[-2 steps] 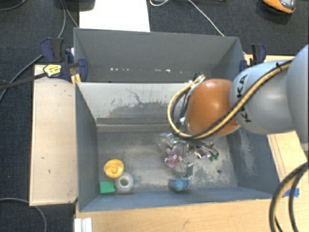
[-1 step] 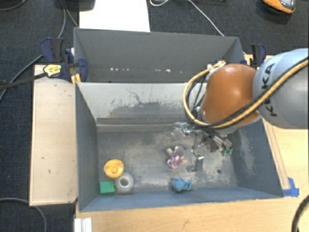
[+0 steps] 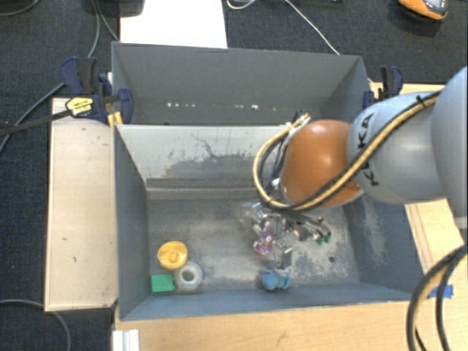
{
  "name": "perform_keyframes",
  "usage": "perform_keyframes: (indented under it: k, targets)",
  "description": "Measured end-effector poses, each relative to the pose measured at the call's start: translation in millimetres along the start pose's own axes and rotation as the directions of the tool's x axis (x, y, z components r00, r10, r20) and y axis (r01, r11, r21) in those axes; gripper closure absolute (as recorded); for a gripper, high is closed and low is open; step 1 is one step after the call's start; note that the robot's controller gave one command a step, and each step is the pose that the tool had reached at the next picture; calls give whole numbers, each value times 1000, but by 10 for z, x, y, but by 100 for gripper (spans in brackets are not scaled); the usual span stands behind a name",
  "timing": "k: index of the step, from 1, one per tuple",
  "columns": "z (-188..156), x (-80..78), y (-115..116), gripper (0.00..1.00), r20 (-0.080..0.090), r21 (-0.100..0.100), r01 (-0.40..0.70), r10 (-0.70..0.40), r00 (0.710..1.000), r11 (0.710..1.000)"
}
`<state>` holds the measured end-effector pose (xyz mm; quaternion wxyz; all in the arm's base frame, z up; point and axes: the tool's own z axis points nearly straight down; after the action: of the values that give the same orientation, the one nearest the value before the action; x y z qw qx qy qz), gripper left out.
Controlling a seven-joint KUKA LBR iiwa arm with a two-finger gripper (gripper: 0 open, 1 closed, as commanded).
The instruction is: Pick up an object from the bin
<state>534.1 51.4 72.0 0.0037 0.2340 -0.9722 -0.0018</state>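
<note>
My gripper [image 3: 276, 234] is low over the bin floor, right of the middle, under the arm's orange cover. A small purple and pink thing [image 3: 262, 245] sits right against its lower left side; whether it is gripped I cannot make out. Just in front of it, by the near wall, lies a small blue thing [image 3: 274, 281]. A little dark green piece [image 3: 322, 235] pokes out on the gripper's right.
In the near left corner lie a yellow round cap-like thing [image 3: 172, 254], a green block [image 3: 162, 284] and a small clear tape roll [image 3: 190, 276]. The arm comes in from the right, above the bin's right wall.
</note>
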Motion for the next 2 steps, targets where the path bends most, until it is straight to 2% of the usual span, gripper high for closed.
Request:
perform_keyframes:
  k: [1, 2]
  targets:
    - [15, 54, -196, 0, 12, 7, 22, -22, 1000, 1000]
    - [-4, -8, 0, 100, 4, 0, -1, 1, 1000, 1000]
